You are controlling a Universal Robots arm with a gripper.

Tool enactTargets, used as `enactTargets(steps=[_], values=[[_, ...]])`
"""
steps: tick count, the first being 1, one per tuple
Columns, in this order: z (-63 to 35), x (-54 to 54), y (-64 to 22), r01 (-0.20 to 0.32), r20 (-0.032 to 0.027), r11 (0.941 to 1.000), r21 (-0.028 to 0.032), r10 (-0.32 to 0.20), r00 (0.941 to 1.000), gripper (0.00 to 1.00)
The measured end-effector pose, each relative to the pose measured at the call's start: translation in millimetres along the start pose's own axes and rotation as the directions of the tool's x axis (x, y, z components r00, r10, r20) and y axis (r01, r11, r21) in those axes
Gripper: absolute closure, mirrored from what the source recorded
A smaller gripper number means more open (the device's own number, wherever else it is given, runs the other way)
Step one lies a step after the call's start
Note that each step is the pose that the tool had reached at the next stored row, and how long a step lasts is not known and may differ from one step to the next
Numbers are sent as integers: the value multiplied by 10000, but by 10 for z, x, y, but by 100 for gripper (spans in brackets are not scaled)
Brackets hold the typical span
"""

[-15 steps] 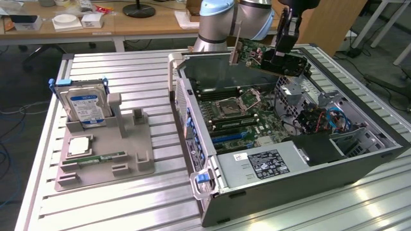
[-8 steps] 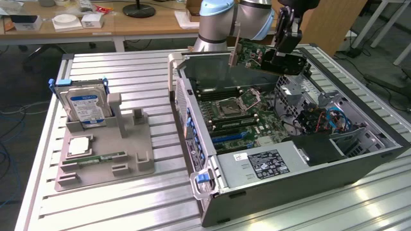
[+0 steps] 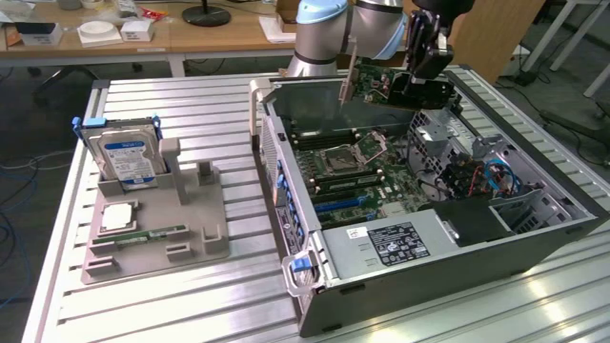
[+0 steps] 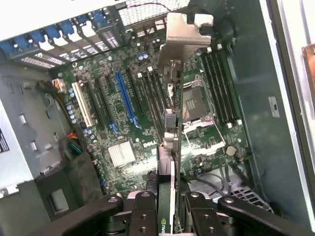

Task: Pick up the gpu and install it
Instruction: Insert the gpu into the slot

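**A:** Where's the gpu (image 3: 378, 82)?

**B:** Off the table (image 3: 181, 107), up in the air. It hangs over the far end of the open computer case (image 3: 533, 236), in the grip of the gripper (image 3: 426, 77). Its silver bracket (image 3: 348, 75) sits at the end toward the exterior view's left and points down into the case.

**A:** Jaws?

**B:** Closed partway, clamped on the gpu. In the wrist view, one of the black fingers (image 4: 142, 211) sits on each side of the card, which shows edge-on between them.

**A:** Touching anything below?

**B:** The card is above the motherboard (image 4: 123, 132), well clear of it and not in any slot. The long blue slot (image 4: 125, 98) stands bare, and the card lines up nearer the processor socket (image 4: 197, 103). Whether the bracket tip brushes the far wall of the case, I can't tell from here.

**A:** The case itself?

**B:** It lies on its side, lid off, on the exterior view's right half of the slatted table. The grey power supply (image 3: 391, 243) is at the near end.

**A:** And the rest?

**B:** A grey holder (image 3: 205, 243) sits on the exterior view's left, well apart from the arm. A hard drive (image 3: 126, 153) stands upright at its far end. A narrow green memory stick (image 3: 143, 234) lies flat nearer. A small square chip (image 3: 116, 216) lies between them, probably a processor.
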State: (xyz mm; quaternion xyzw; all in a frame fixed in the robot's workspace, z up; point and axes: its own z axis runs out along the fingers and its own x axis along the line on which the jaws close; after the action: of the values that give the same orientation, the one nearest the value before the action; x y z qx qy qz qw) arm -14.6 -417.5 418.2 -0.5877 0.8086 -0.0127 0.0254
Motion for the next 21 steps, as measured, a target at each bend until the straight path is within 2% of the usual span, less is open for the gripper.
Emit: enactTargets(steps=[6, 10, 12, 14, 15, 18, 21], values=[[4, 0, 1, 857, 65, 9963, -9, -857, 9963, 74], [43, 8, 14, 1364, 104, 9907, -21, -1363, 9906, 74], [72, 9, 16, 1681, 121, 9858, -31, -1680, 9857, 74], [100, 10, 18, 1917, 130, 9814, -63, -1916, 9814, 74], [109, 10, 19, 1999, 155, 9798, -67, -1998, 9797, 74], [135, 11, 22, 2197, 337, 9755, -87, -2193, 9751, 74], [185, 14, 26, 2349, 351, 9720, -103, -2345, 9715, 74]])
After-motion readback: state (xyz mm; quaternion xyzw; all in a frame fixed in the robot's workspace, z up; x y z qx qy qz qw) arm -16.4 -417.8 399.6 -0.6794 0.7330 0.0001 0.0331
